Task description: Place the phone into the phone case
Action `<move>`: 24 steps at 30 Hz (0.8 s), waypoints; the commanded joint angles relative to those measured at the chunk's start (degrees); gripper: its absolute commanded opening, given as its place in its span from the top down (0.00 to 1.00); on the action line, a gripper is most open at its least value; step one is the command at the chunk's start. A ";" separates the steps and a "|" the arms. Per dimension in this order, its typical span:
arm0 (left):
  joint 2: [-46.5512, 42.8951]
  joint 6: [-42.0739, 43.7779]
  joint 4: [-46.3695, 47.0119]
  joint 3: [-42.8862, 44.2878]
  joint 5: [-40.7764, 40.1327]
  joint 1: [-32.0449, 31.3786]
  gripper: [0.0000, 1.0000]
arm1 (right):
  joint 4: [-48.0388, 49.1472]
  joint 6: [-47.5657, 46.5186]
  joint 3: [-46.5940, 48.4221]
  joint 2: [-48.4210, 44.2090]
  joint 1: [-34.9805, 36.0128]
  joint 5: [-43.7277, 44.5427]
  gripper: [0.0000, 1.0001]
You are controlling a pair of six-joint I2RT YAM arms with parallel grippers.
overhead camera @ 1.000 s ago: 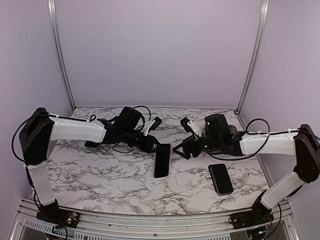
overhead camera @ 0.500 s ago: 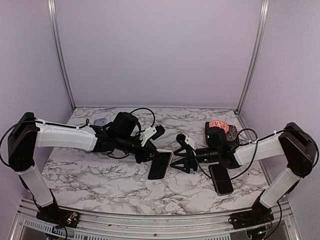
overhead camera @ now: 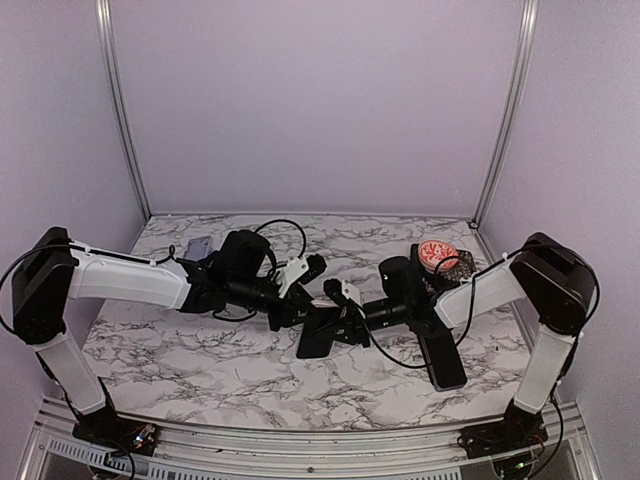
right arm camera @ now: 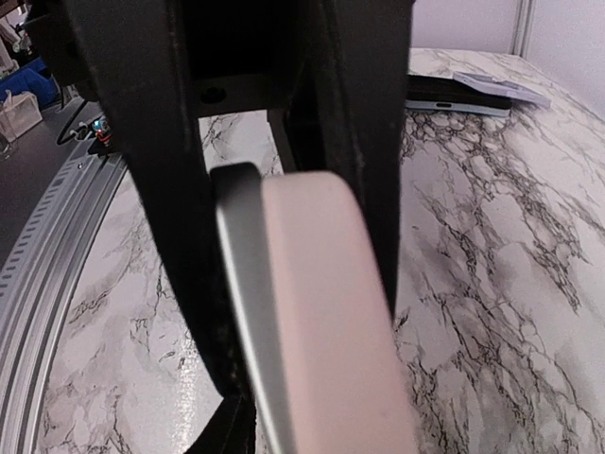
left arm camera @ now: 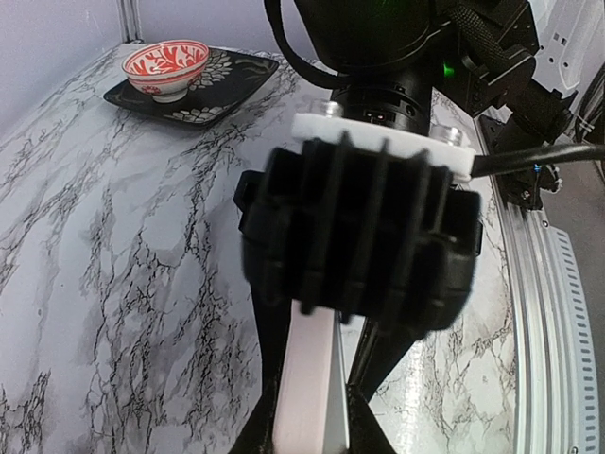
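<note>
The phone, pink-backed with a silver edge and a dark screen, hangs just above the marble table at its middle. My left gripper is shut on its far left end. My right gripper is closed on it from the right. Edge-on in the left wrist view, the phone runs from my left gripper up into the right gripper's black body. In the right wrist view the phone fills my right gripper. The black phone case lies flat at the right, under my right forearm.
A red-patterned bowl sits on a dark plate at the back right, and the bowl also shows in the left wrist view. A grey flat device lies at the back left, seen too as the device in the right wrist view.
My right gripper swung left from beside the case to the phone and closed on it. The left arm moved the phone slightly and kept its grip.
</note>
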 commanded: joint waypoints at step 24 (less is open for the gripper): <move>-20.75 6.15 -9.31 -3.78 3.64 1.96 0.11 | -17.46 -7.86 10.47 -20.96 -1.14 -13.68 1.00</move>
